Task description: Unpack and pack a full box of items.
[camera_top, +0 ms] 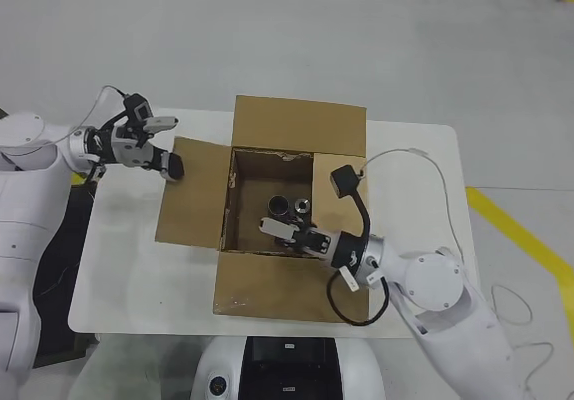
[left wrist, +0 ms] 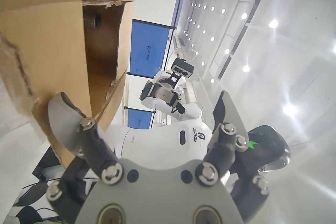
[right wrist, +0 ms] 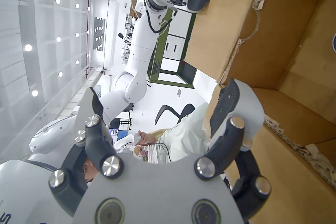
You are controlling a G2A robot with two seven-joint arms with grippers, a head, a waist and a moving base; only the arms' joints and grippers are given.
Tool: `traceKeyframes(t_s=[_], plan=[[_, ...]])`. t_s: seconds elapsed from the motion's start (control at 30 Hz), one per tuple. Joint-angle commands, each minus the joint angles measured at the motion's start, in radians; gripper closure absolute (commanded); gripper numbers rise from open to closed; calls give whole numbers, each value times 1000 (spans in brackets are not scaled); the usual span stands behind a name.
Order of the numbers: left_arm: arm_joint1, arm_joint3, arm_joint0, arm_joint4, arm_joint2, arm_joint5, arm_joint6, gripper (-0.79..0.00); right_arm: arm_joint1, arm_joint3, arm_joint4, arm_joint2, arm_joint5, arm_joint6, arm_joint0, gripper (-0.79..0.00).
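An open cardboard box stands mid-table with its flaps folded outward. On its floor lie two small dark cylindrical items, one of which also appears as a dark cylinder in the left wrist view. My left gripper is open at the far corner of the left flap, with one finger right at the flap's edge. My right gripper is open and holds nothing. It is just above the box by the near wall, with one finger against the cardboard.
The white table has bare room left of the box and a narrow strip to its right. A white cable loops over the right side. Beyond the table a yellow line runs on the floor.
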Motion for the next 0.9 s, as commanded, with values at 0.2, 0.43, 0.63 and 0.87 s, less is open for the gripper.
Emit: traceKeyframes(t_s=[0.2, 0.43, 0.63, 0.87], plan=[[9, -128, -5, -15, -15, 25, 2, -785, 23, -83, -18, 60, 21, 86, -66, -785], [4, -236, -20, 7, 16, 55, 38, -785, 41, -135, -38, 104, 34, 132, -119, -785], [-9, -314, -44, 92, 96, 87, 81, -785, 54, -175, -69, 131, 53, 146, -165, -785], [-26, -363, -78, 173, 186, 106, 119, -785, 67, -209, -78, 165, 61, 152, -221, -785]])
